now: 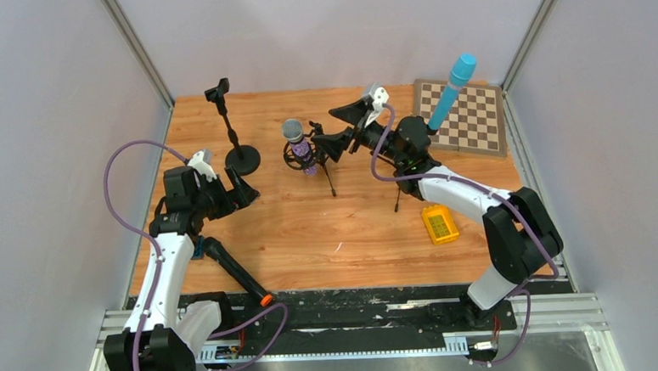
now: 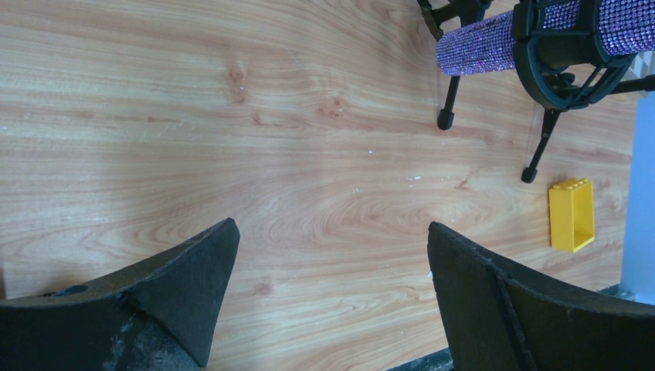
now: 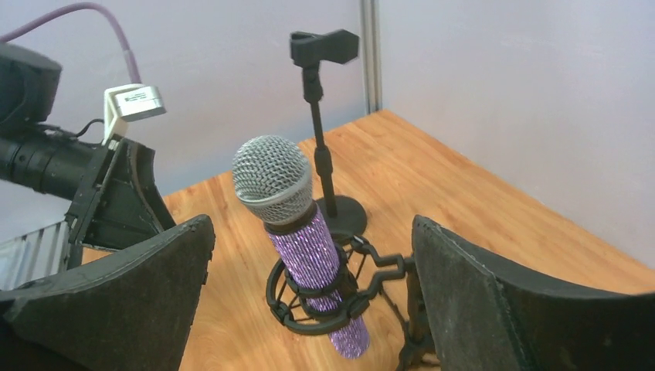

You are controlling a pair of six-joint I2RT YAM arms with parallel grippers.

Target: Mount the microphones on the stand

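The glittery purple microphone [image 1: 299, 146] stands tilted in the black ring mount [image 3: 332, 297] of a small tripod stand; it also shows in the right wrist view [image 3: 310, 246] and the left wrist view [image 2: 494, 45]. My right gripper [image 1: 337, 129] is open just right of it, not touching; its own view has the gripper [image 3: 313, 224] empty. The light-blue microphone [image 1: 451, 91] stands upright behind my right arm, its lower end hidden. The black microphone with orange ring [image 1: 238, 275] lies by my left arm. My left gripper [image 1: 244, 190] is open and empty over bare wood [image 2: 332, 255].
A round-base stand with an empty clip [image 1: 231, 133] stands at the back left, also in the right wrist view [image 3: 323, 147]. A chessboard [image 1: 466, 116] lies at the back right. A yellow brick [image 1: 439, 224] lies near my right arm, also in the left wrist view [image 2: 571, 215].
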